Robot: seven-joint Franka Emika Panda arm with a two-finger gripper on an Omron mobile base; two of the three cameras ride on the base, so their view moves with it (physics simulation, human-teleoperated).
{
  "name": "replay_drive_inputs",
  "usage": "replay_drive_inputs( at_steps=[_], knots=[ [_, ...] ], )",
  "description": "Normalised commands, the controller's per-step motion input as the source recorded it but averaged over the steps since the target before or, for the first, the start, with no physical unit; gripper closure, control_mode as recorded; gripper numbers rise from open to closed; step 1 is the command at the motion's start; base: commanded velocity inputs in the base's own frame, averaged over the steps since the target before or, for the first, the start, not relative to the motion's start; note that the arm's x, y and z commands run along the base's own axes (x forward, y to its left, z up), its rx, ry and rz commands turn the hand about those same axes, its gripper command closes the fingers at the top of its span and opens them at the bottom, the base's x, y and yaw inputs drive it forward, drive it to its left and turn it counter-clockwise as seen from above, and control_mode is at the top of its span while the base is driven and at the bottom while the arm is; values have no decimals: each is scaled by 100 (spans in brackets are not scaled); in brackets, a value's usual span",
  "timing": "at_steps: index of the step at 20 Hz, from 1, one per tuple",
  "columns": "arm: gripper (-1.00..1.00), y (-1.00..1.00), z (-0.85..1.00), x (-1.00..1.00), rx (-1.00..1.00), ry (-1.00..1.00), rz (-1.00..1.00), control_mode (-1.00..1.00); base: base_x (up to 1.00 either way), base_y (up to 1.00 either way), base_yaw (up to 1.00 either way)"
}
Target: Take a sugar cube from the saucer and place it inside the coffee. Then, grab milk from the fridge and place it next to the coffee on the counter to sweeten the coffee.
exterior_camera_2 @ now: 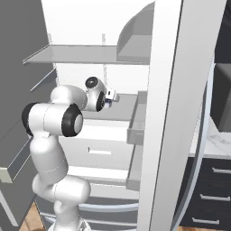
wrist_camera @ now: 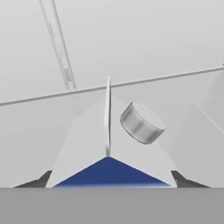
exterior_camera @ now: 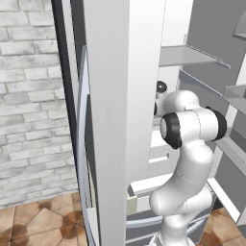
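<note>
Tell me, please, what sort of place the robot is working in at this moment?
A rendered home kitchen, most likely. The arm reaches into an open fridge with flat shelves; to the right a marble-look counter sits over black cabinets with silver handles. A brick wall and a tiled floor frame it.

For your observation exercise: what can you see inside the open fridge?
Inside the fridge are flat grey shelves, and a white milk carton with a grey cap and blue panel sits between the tool fingers. The carton's lower part is hidden.

I see the milk carton (wrist_camera: 109, 144), white gable top with grey cap and blue face, inside the open fridge (exterior_camera_2: 90, 54).
</note>
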Motion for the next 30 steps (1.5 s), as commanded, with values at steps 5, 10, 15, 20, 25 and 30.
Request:
replay_drive_inputs(
  at_steps=[5, 10, 15, 20, 25, 30],
  knots=[
    [100, 0, 2, -30, 0, -4, 0, -100, 0, 0, 0],
    [100, 2, 38, -98, 0, -14, 0, -100, 0, 0, 0],
    [100, 10, 63, -100, 0, -8, 0, -100, 0, 0, 0],
    [100, 13, 79, -100, 1, 0, 0, -100, 0, 0, 0],
    [100, 13, 86, -100, 2, 4, 0, -100, 0, 0, 0],
    [100, 11, 71, -100, 0, 8, 0, -100, 0, 0, 0]
  ],
)
